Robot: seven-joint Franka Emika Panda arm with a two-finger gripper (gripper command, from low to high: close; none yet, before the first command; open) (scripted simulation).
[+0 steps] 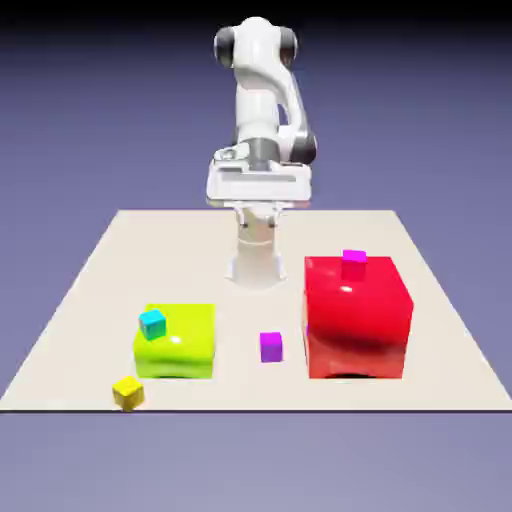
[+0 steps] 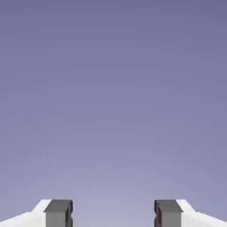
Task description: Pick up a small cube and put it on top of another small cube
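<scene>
The small violet-purple cube [image 1: 271, 346] lies on the table between the two big blocks. The other small cube, pink-magenta [image 1: 354, 257], sits on top of the big red block [image 1: 356, 318]. My gripper [image 1: 258, 196] hangs high above the table's far part, well away from both cubes. In the hand view the gripper [image 2: 113, 215] is open: its grey fingertips [image 2: 58, 213] stand wide apart with only the plain backdrop between them. No cube shows in the hand view.
A big lime-green block [image 1: 180, 345] stands at the exterior view's left with a small cyan cube [image 1: 152, 323] on it. A small yellow cube [image 1: 128, 392] lies near the table's front edge [image 1: 250, 408].
</scene>
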